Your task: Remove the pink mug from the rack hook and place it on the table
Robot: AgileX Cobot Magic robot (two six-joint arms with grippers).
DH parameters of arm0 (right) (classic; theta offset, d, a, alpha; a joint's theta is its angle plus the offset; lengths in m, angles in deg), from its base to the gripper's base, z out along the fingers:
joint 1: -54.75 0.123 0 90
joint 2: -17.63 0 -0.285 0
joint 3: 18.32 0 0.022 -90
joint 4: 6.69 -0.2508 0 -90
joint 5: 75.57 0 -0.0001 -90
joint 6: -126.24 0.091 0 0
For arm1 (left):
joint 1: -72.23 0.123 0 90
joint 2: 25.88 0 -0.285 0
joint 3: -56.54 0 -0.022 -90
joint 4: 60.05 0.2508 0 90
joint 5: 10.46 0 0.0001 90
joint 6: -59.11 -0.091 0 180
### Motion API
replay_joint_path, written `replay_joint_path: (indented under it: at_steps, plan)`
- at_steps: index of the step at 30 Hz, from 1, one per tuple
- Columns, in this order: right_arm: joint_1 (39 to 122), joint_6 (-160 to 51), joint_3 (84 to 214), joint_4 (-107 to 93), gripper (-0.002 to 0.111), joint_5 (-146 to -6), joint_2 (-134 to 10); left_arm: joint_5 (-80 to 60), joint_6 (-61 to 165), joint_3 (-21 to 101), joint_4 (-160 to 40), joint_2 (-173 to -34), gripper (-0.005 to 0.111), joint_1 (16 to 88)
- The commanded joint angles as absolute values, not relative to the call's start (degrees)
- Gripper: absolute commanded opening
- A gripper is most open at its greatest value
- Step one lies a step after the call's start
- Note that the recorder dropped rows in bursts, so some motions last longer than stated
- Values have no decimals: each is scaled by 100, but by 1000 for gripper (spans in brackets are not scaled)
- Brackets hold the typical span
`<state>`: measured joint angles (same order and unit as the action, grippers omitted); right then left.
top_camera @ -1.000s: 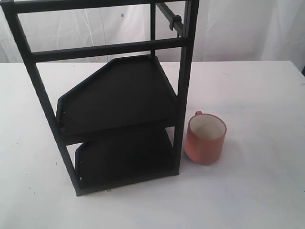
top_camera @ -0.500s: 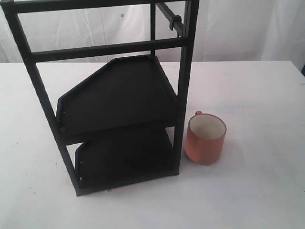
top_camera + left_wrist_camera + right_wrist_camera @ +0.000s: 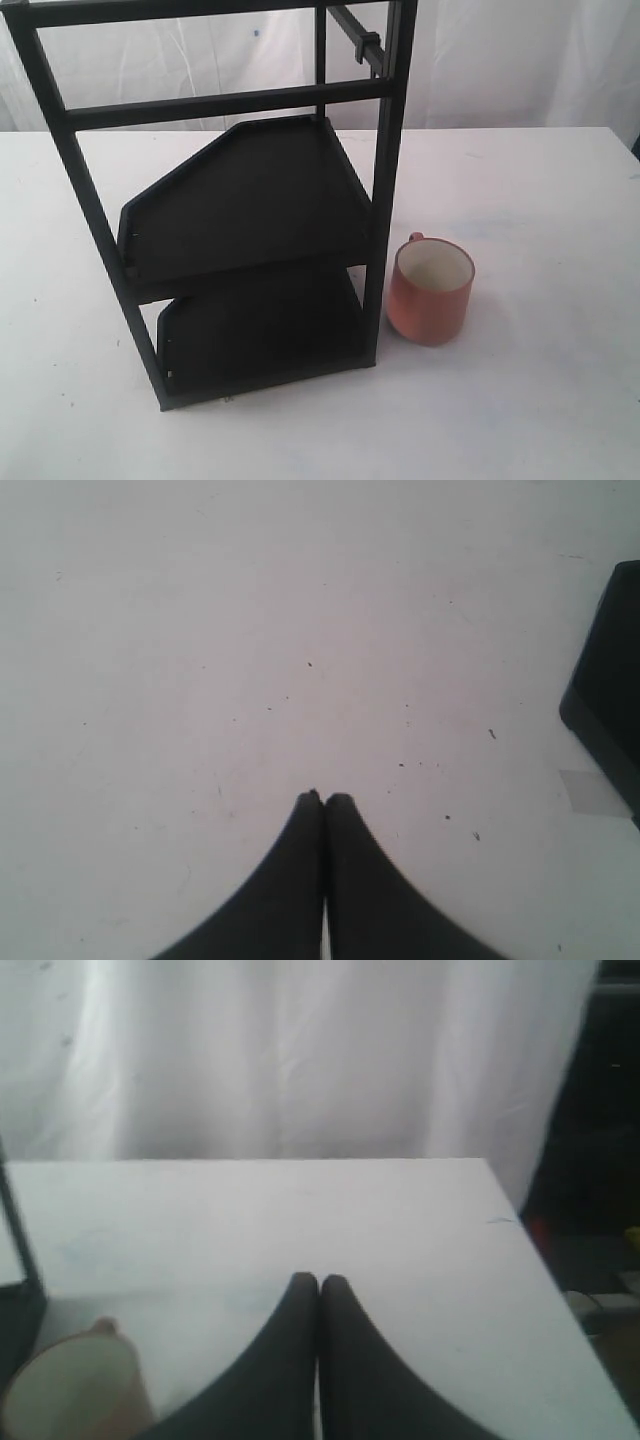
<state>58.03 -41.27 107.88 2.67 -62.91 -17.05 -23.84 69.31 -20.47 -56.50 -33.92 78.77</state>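
In the exterior view the rack (image 3: 385, 200) is cut off by the top edge of the frame. At the upper right, the hook (image 3: 366, 46) is partly hidden behind the front post. In the lower centre, the lower shelf (image 3: 260, 330) is largely covered by the upper shelf (image 3: 250, 200). Only a small part of the handle (image 3: 414, 238) is seen behind the mug (image 3: 430, 295).

In the right wrist view the mug (image 3: 65, 1390) is blurred and cut off at the frame's edge. In the left wrist view only a dark corner of the rack (image 3: 610, 680) is shown. The left gripper (image 3: 323, 798) and the right gripper (image 3: 319, 1280) are cut off behind their fingers.
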Motion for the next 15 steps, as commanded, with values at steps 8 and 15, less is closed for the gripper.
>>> replay_joint_path:
  at_steps: [8, 15]
  plan:
    - [4733, -4107, 10768, -128, 0, -6717, 253, -2382, 6939, -2068, -5651, -3367, 0, 7839]
    - [4705, -4402, 9904, 67, 0, -7805, 984, -2382, 6939, -2068, -5651, -3367, 0, 7839]
